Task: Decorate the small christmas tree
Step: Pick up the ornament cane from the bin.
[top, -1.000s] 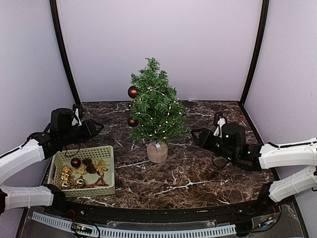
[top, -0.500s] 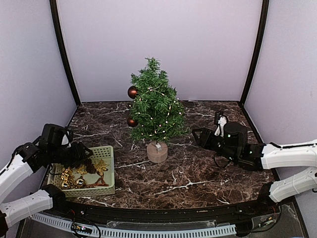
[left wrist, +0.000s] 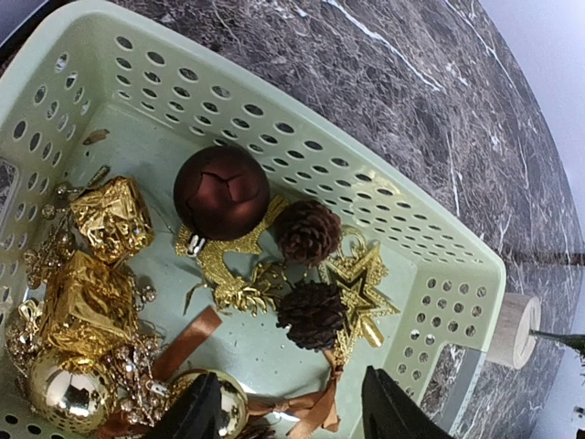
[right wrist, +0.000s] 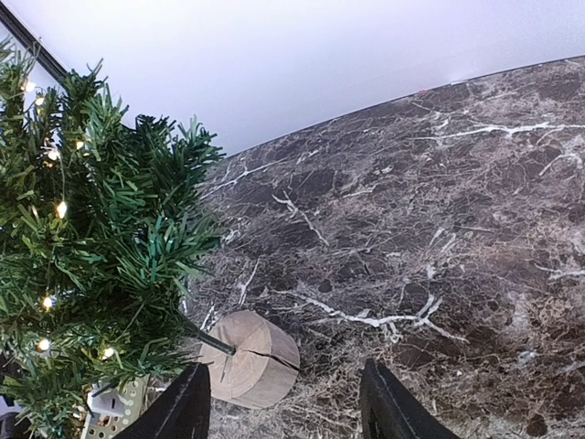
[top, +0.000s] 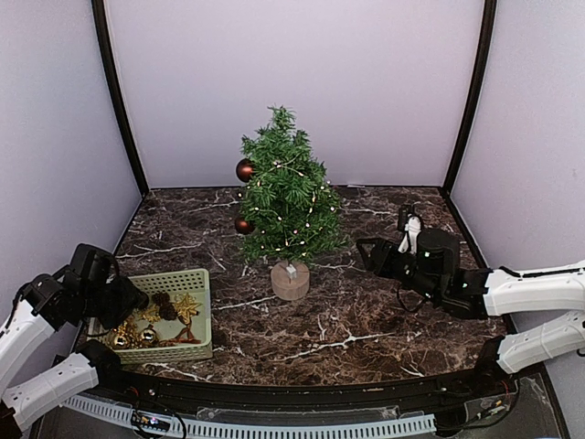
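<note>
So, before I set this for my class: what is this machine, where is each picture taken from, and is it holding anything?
Two robot arms are bolted to the table. The wide picture looks from above and behind them. The other two come from wrist cameras, each showing its own fingers. On the table stand the small christmas tree, with two red baubles, and a green basket of ornaments. The left gripper hovers over the basket, the right gripper faces the tree; both are open and empty.
</note>
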Robot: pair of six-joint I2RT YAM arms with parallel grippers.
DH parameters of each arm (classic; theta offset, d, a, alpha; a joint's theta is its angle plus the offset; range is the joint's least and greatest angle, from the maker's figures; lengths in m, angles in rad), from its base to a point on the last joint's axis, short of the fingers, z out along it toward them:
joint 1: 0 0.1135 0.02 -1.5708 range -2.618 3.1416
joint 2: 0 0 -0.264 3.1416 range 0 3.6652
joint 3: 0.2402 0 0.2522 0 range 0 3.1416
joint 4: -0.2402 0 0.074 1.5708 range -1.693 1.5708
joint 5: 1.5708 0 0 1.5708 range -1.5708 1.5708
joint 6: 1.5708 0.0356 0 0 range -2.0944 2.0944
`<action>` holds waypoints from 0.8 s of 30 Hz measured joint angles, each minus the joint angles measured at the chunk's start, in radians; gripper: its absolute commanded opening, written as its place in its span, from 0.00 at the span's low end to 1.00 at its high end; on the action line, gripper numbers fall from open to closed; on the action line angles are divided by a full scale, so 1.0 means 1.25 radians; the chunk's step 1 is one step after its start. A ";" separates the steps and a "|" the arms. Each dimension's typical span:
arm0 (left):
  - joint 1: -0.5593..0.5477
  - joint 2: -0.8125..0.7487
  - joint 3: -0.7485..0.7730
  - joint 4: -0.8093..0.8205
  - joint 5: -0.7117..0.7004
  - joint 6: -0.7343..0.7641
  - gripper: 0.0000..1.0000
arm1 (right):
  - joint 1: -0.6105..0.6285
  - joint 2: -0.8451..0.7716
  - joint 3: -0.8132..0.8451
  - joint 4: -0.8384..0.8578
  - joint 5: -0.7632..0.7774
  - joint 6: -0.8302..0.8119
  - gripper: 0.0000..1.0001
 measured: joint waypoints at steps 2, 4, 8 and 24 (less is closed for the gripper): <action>0.000 0.002 -0.010 0.004 -0.017 -0.020 0.54 | 0.000 0.000 -0.003 0.011 0.002 -0.009 0.57; 0.000 0.016 -0.037 0.017 -0.023 -0.037 0.53 | 0.000 0.000 -0.005 0.018 0.006 -0.022 0.58; 0.002 0.085 -0.089 0.047 -0.022 -0.055 0.48 | 0.000 -0.001 -0.005 0.022 0.013 -0.047 0.59; 0.090 0.170 -0.099 0.134 -0.034 -0.001 0.40 | -0.031 -0.016 -0.027 0.038 -0.003 -0.075 0.59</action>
